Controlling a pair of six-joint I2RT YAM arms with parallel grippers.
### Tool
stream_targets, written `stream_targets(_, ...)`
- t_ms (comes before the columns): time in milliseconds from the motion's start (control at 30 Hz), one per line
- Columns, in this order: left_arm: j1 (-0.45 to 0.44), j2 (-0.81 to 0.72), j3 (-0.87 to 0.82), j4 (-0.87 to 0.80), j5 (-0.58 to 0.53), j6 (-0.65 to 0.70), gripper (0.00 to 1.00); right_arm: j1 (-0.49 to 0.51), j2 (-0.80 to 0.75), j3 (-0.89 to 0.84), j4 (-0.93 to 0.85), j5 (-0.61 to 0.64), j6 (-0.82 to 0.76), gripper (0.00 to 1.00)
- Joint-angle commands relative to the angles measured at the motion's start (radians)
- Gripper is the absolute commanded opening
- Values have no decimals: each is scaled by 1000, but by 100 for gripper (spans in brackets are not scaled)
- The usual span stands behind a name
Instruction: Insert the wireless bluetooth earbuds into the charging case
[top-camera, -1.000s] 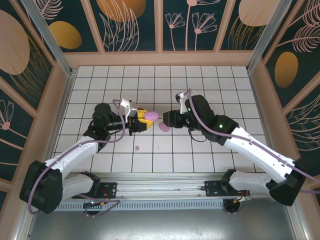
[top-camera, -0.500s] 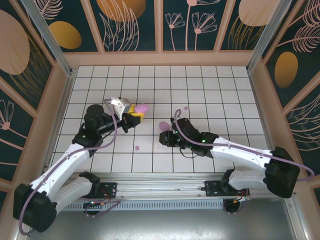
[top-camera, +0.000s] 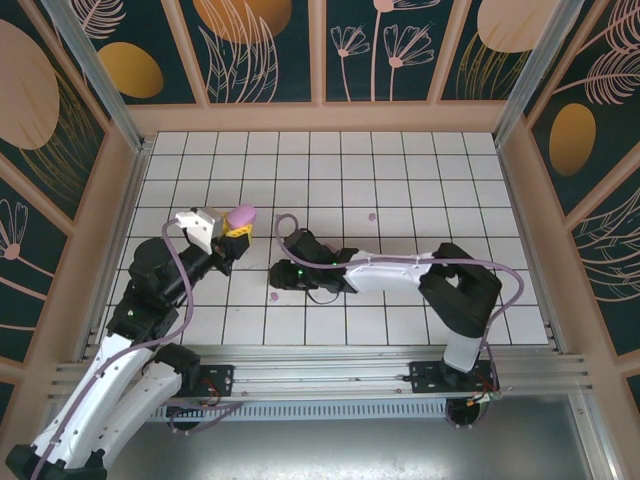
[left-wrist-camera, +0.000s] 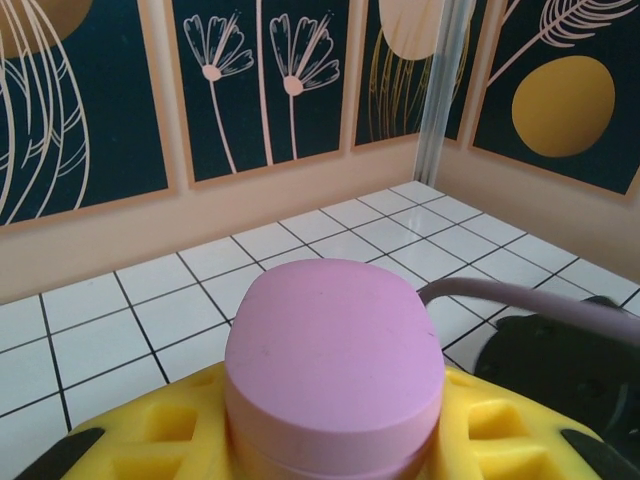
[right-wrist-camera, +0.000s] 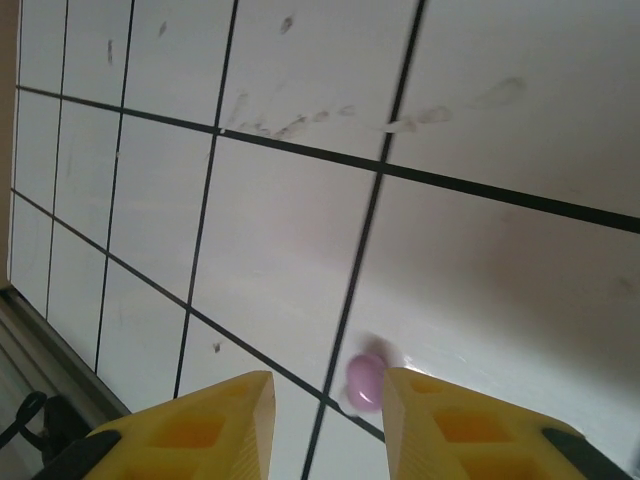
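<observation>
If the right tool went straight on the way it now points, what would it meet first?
Likely the tiny pink earbud just ahead, then the tiled floor under it; depth is unclear.

On the table, the left tool stands left of centre with the oval case part between its fingers, the right tool just right of it is still above and short of one earbud, and another earbud lies farther right and back.
</observation>
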Motion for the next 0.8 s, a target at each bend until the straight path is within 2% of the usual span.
stream_targets(0, 5, -26, -4, -37, -6, -2, 0, 7, 55, 69, -91, -26, -37, 34)
stream_targets(400, 5, -50, -10, -48, 4, 3, 0, 53, 179, 216, -264, 20, -90, 37)
stream_targets(767, 5, -60, -13, -57, 0, 6, 0, 63, 221, 258, -325, 36, -97, 32)
